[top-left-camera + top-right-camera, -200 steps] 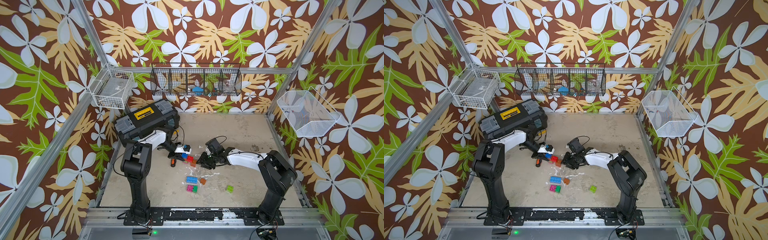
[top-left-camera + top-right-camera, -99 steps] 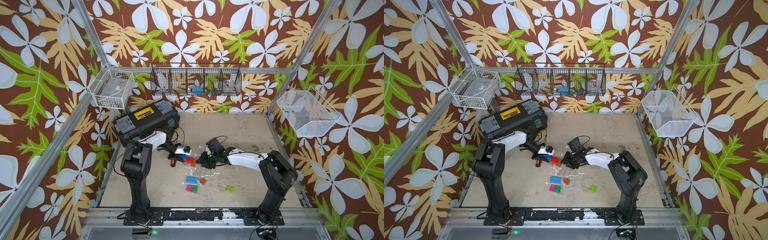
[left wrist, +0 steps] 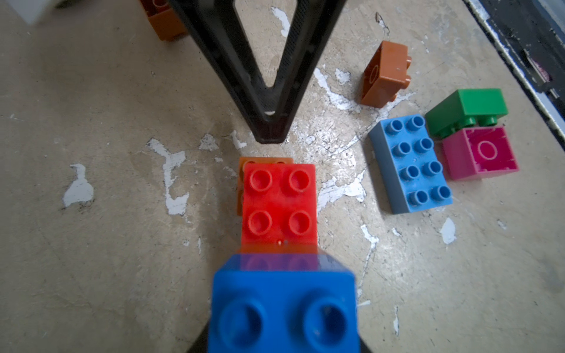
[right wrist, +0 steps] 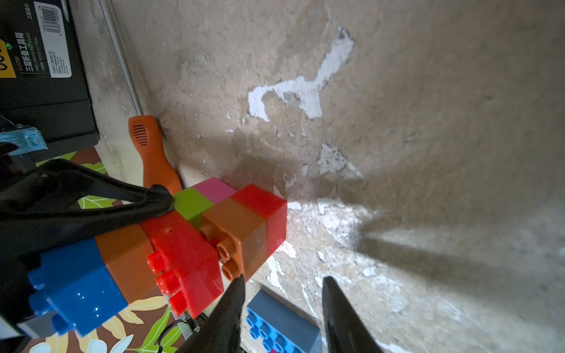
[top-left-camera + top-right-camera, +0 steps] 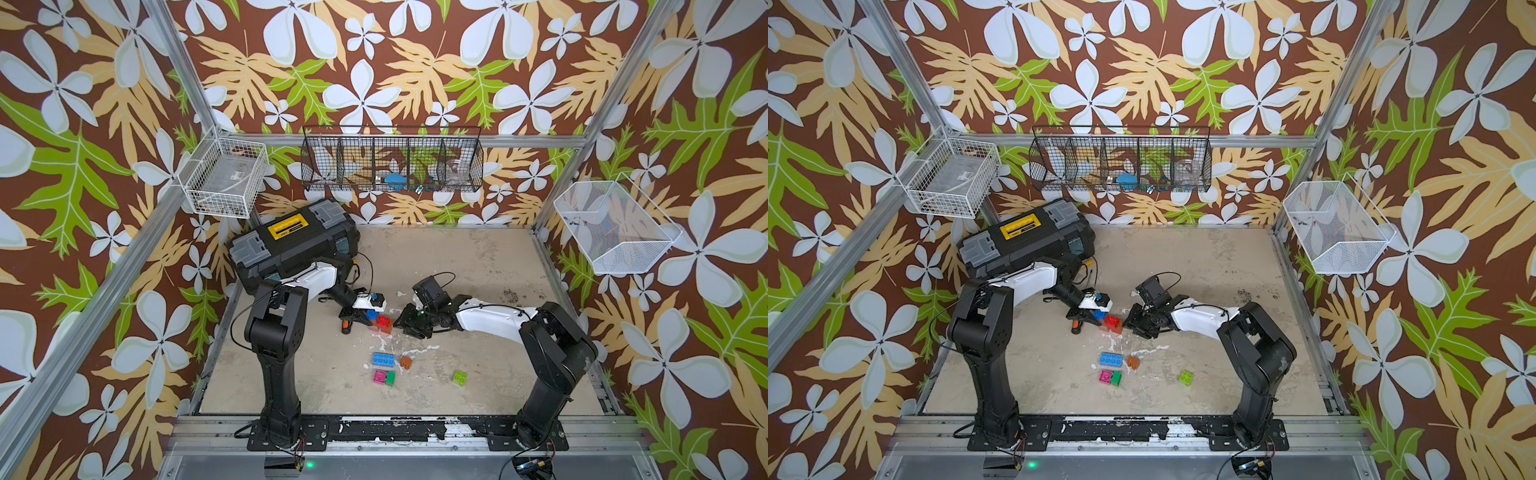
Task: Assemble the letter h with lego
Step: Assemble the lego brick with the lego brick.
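In both top views the left gripper (image 5: 365,319) meets the blue end of the half-built letter h (image 5: 383,323) mid-table (image 5: 457,266), just right of an orange-handled screwdriver (image 5: 345,327). The right gripper (image 5: 403,323) sits just right of the cluster. Nearer lie a long blue brick (image 5: 384,360), an orange brick (image 5: 406,362), a pink brick (image 5: 379,376) touching a green brick (image 5: 390,378), and a lime brick (image 5: 459,377) farther right.

The left wrist view shows the letter's blue and red studs up close, with a black finger (image 3: 269,131) of the right gripper beyond.

The right wrist view shows the left jaws clamped on the letter's blue end. The right jaws stand apart over bare table, one tip just beside orange studs.
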`<state>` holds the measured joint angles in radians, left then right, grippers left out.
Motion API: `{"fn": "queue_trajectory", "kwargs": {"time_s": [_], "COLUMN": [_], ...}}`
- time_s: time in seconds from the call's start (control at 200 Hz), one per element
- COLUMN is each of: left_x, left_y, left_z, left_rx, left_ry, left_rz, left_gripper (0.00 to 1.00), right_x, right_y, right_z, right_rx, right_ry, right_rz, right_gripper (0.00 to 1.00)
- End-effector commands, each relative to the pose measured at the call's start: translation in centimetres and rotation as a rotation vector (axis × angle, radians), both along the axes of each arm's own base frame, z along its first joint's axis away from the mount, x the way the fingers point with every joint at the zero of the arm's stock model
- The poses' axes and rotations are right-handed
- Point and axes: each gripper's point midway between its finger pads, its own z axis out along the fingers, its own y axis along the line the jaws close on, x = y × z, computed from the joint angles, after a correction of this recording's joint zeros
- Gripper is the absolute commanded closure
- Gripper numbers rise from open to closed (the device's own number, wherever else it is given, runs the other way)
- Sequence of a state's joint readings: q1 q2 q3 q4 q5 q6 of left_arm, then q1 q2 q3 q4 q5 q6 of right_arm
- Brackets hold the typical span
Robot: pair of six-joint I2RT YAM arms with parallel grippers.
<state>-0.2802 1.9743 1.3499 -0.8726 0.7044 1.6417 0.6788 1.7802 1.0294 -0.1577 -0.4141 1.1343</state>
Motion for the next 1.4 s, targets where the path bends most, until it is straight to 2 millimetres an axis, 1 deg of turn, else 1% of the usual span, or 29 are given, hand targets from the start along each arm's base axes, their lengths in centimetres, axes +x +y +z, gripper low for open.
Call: {"fn": "queue_trajectory", "kwargs": {"time_s": [0.0,0.115,0.25,0.325,0.415,0.485,0.605,0.881,1.056,1.201,1.396], "left_x": [0.3,0.6,0.7,0.7,0.7,0.6,0.4,-0.1,-0.1,-0.1,-0.2], "left_y": [0.2,0.2,0.3,0.3,0.3,0.4,0.4,0.6,0.6,0.7,0.8], "left_z": [-0.3,-0.3,-0.4,-0.5,-0.5,-0.6,-0.6,-0.7,-0.8,-0.9,-1.1], "left_rx": [0.025,0.029,0.035,0.039,0.039,0.042,0.041,0.050,0.050,0.052,0.060], "left_ry": [0.001,-0.006,-0.008,-0.010,-0.009,-0.007,-0.004,0.006,0.011,0.010,0.016], "left_rz": [0.011,0.017,0.014,0.013,0.014,0.011,0.006,-0.007,-0.008,-0.011,-0.015], "left_gripper": [0.69,0.69,0.69,0.69,0.69,0.69,0.69,0.69,0.69,0.69,0.69], "right_x": [0.9,1.3,1.5,1.6,1.5,1.4,1.1,1.0,1.1,1.1,0.8], "right_y": [0.8,1.4,1.6,1.6,1.7,1.7,1.9,2.4,2.7,2.6,2.4], "right_z": [1.3,2.5,3.3,3.7,3.9,3.6,3.1,2.1,2.2,1.5,0.6], "right_rx": [0.028,0.048,0.049,0.050,0.056,0.050,0.044,0.027,0.017,0.003,-0.018], "right_ry": [-0.066,-0.111,-0.150,-0.170,-0.174,-0.162,-0.144,-0.114,-0.117,-0.105,-0.088], "right_rz": [0.041,0.084,0.116,0.130,0.139,0.141,0.146,0.152,0.155,0.154,0.158], "right_gripper": [0.54,0.52,0.50,0.50,0.52,0.55,0.58,0.63,0.65,0.67,0.71]}}
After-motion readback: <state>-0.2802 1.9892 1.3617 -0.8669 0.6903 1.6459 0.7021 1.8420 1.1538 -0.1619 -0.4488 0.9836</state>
